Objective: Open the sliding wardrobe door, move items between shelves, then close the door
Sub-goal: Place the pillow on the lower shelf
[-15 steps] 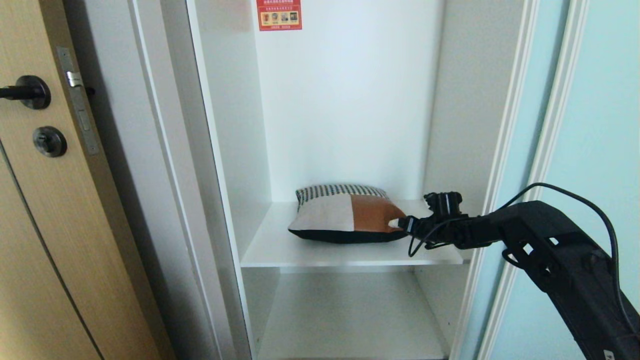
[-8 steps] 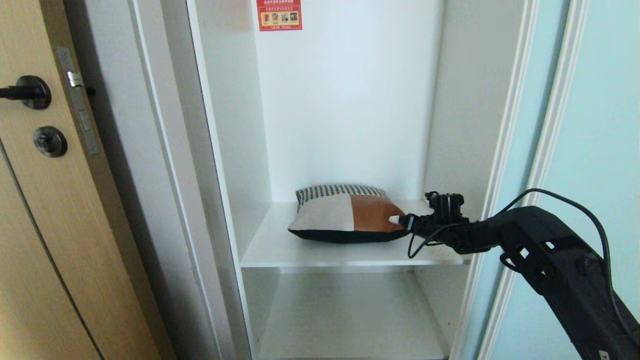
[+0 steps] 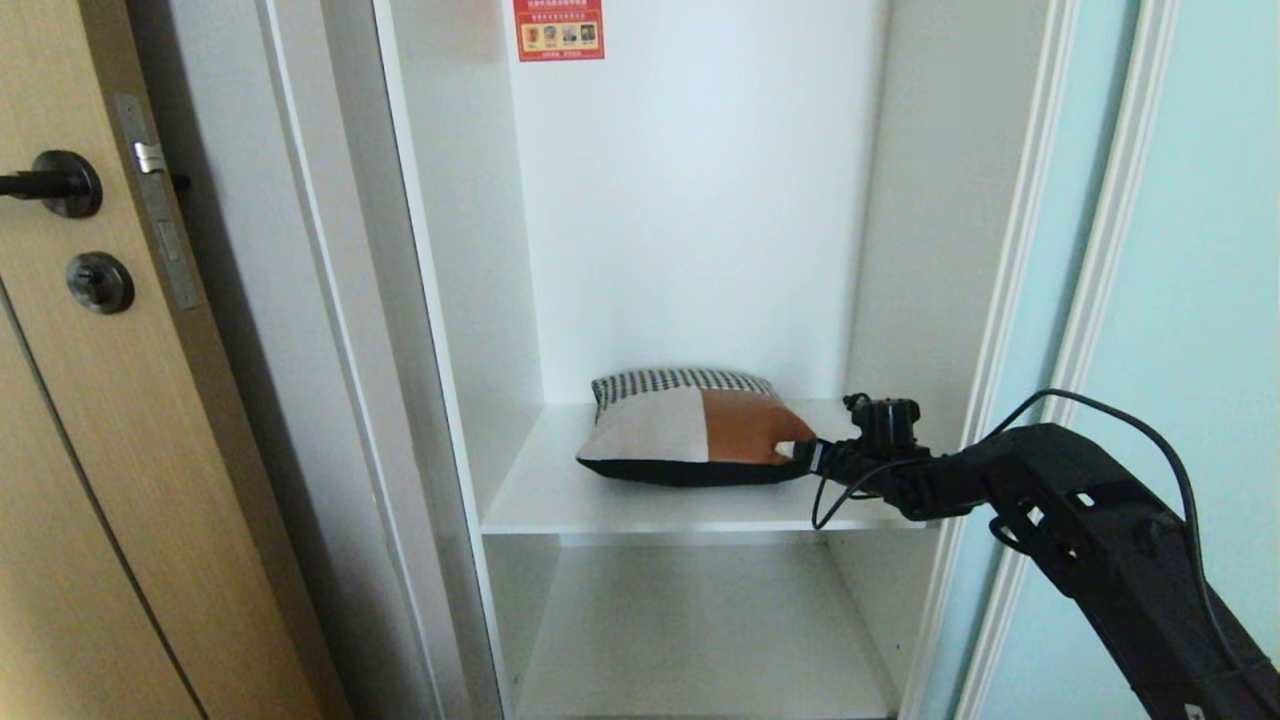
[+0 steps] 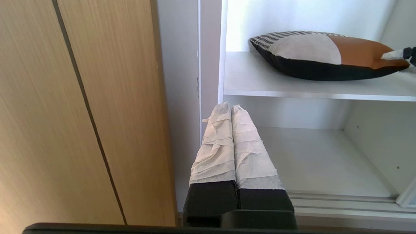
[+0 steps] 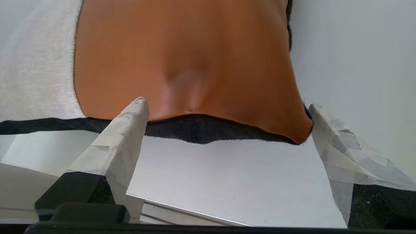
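Note:
The item (image 3: 690, 430), a soft cushion-like bundle with black, tan-brown, white and checked parts, lies on the upper of two white shelves (image 3: 640, 510). My right gripper (image 3: 800, 450) reaches in from the right and is open. Its taped fingertips (image 5: 138, 107) stand on either side of the item's (image 5: 182, 58) brown corner, just above the shelf (image 5: 227, 175). The lower shelf (image 3: 700, 640) is bare. The aqua sliding wardrobe door (image 3: 1200, 300) is pushed to the right. My left gripper (image 4: 231, 105) is shut and holds nothing, low in front of the wardrobe's left post, with the item (image 4: 325, 55) higher up.
A light wooden door (image 3: 100, 450) with a black lever handle (image 3: 50, 185) stands to the left of the wardrobe. A red sticker (image 3: 558, 28) is on the back wall. The compartment's white side walls (image 3: 930, 250) close in on both sides of the shelf.
My right arm has sunk a little and pushed slightly further in towards the item's right corner. The item and the left arm have stayed still.

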Robot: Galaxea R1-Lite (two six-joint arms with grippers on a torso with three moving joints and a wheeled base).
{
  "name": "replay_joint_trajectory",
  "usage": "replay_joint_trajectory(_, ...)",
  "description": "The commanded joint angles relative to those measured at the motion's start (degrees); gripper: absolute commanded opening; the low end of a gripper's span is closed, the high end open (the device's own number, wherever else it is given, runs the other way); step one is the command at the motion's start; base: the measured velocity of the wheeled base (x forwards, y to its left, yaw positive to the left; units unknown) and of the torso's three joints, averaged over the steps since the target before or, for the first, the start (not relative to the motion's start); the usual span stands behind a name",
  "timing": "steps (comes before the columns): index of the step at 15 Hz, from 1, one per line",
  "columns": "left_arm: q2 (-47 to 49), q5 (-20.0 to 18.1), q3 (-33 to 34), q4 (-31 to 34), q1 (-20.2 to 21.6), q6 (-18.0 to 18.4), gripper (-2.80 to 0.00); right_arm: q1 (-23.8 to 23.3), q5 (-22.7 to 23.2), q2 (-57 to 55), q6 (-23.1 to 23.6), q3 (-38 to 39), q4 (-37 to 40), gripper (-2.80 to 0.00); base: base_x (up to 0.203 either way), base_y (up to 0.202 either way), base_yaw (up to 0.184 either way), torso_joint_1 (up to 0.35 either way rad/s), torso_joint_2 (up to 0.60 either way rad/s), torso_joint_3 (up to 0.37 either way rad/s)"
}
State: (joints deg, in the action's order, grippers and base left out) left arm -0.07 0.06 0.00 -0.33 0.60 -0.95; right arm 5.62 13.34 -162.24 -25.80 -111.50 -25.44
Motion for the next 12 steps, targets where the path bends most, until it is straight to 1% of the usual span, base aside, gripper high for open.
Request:
replay_joint_trajectory(1,0.07,0.03,0.09,-0.02,0.02,-0.02,-2.8,0.01,-0.07,-0.27,-0.13,-0.12,-0.24,0.0,0.0,0.0,0.0,0.0,0.0,0.0)
replay_joint_trajectory(2,0.07,0.03,0.09,-0.02,0.02,-0.02,-2.8,0.01,0.05,-0.23,-0.13,-0.13,-0.57,-2.8,0.0,0.0,0.0,0.0,0.0,0.0)
replay_joint_trajectory(3,0.03,0.03,0.09,-0.02,0.02,-0.02,-2.8,-0.08,0.37,-0.03,-0.13,-0.04,-0.3,-2.8,0.0,0.0,0.0,0.0,0.0,0.0)
replay_joint_trajectory(7,-0.01,0.03,0.09,-0.02,0.02,-0.02,-2.8,0.01,0.29,-0.44,-0.04,-0.04,-3.26,-2.8,0.0,0.0,0.0,0.0,0.0,0.0)
replay_joint_trajectory(12,0.07,0.03,0.09,-0.02,0.02,-0.02,-2.8,-0.08,0.46,-0.53,-0.04,-0.04,-3.47,-2.8,0.0,0.0,0.0,0.0,0.0,0.0)
